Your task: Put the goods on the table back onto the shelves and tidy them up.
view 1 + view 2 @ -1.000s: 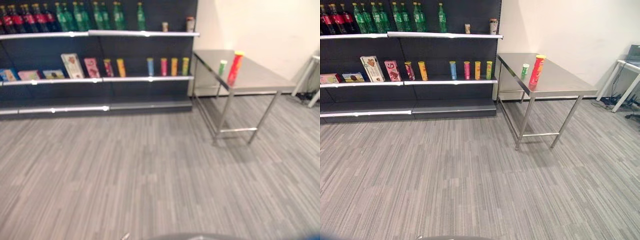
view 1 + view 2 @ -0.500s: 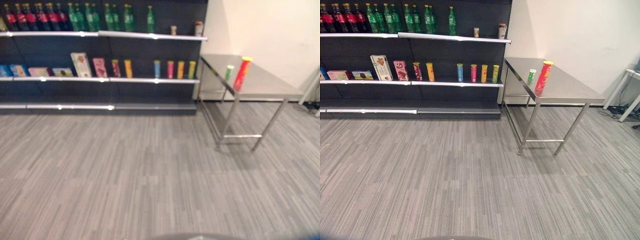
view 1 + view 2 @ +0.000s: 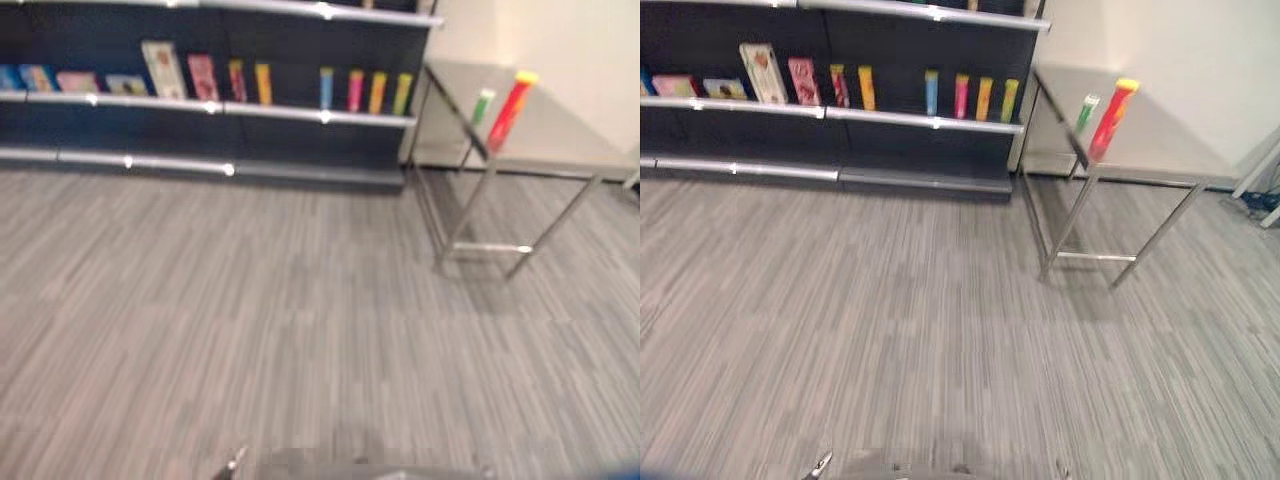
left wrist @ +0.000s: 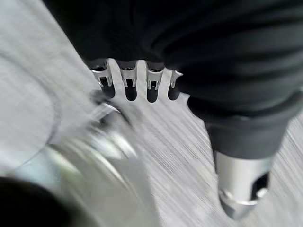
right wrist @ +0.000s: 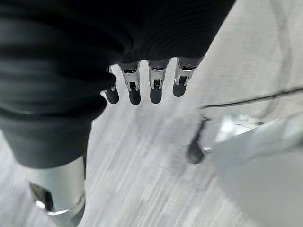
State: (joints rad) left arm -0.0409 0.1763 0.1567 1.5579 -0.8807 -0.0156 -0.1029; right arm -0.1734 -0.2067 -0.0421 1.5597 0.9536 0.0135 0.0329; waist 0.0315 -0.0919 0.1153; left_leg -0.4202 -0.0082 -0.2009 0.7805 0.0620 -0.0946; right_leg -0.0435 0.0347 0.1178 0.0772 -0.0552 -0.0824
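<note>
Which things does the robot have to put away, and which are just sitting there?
To put away: red can and small green tube, both on the metal table.

Just sitting there: cans and boxes already on the shelves.

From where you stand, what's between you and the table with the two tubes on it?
In the right eye view, bare grey floor runs up to the metal table, where the red tube and green tube stand. The shelves lie to its left.

Left hand (image 4: 199, 56), right hand (image 5: 71, 56): fingers relaxed, empty.
</note>
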